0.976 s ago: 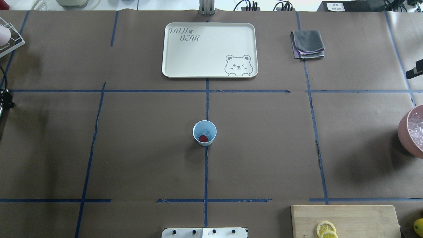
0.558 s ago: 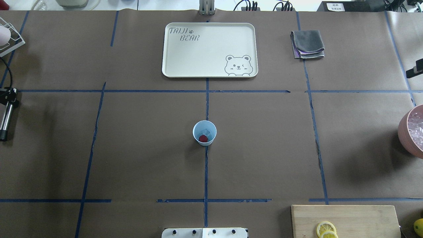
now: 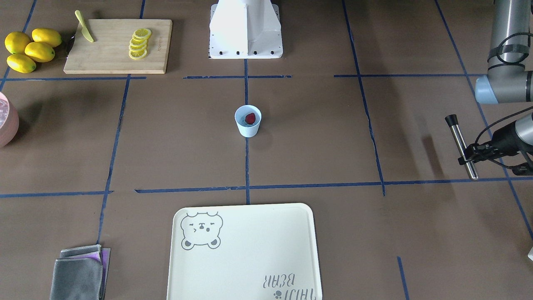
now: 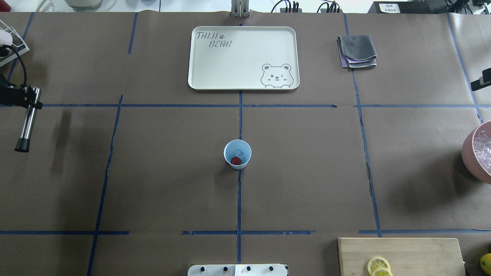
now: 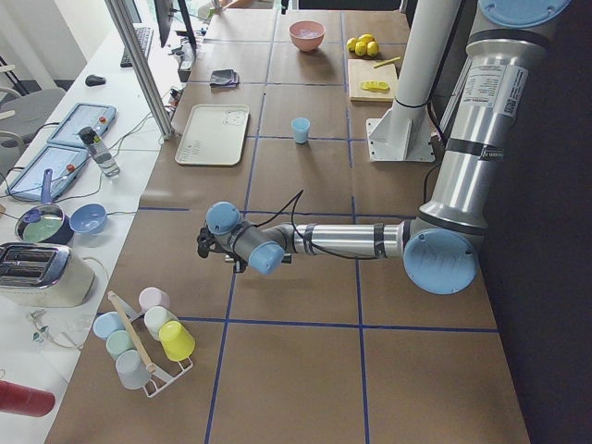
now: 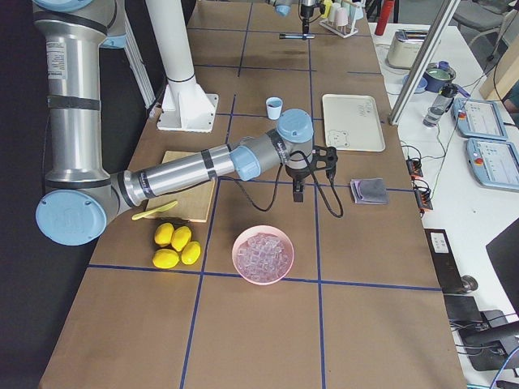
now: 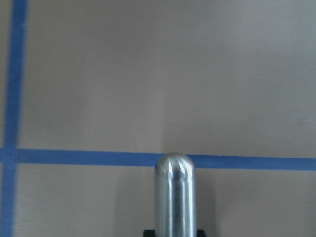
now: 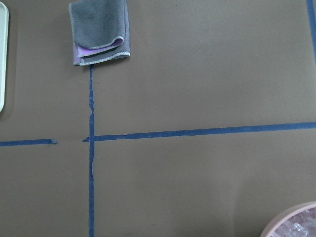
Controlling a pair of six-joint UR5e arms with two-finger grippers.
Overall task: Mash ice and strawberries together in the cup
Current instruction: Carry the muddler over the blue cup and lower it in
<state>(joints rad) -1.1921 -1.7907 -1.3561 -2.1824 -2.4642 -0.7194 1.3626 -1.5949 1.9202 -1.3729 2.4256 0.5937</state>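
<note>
1. The table [image 4: 307,172] is covered in brown paper and gridded with blue tape. In the side views, desks with equipment run along its far edge.
2. The cream bear tray [image 4: 241,57] sits at the far centre. A wooden board [image 4: 399,253] with lemon slices [image 4: 378,265] lies at the near right.
3. A pink bowl [image 4: 470,149] of ice pieces stands at the right edge.
4. The right gripper [image 6: 298,191] hangs over the paper between the bowl and a folded grey towel [image 4: 356,51]. Its fingers are wide open.
5. The left gripper [image 4: 32,100], at the left edge, is clamped across a metal rod [image 4: 26,124] near its rounded end. The black-capped end points toward the robot, well apart from the cup.
6. The cup [image 4: 229,150], light blue and upright, stands on the centre tape line. Brown paper surrounds it, with the tray, board and bowl all well apart.
7. The strawberry [image 4: 236,161] is dark red and lies in the cup's bottom.
8. The ice [image 4: 240,153] is what looks like one pale clear chunk beside the strawberry.
</note>
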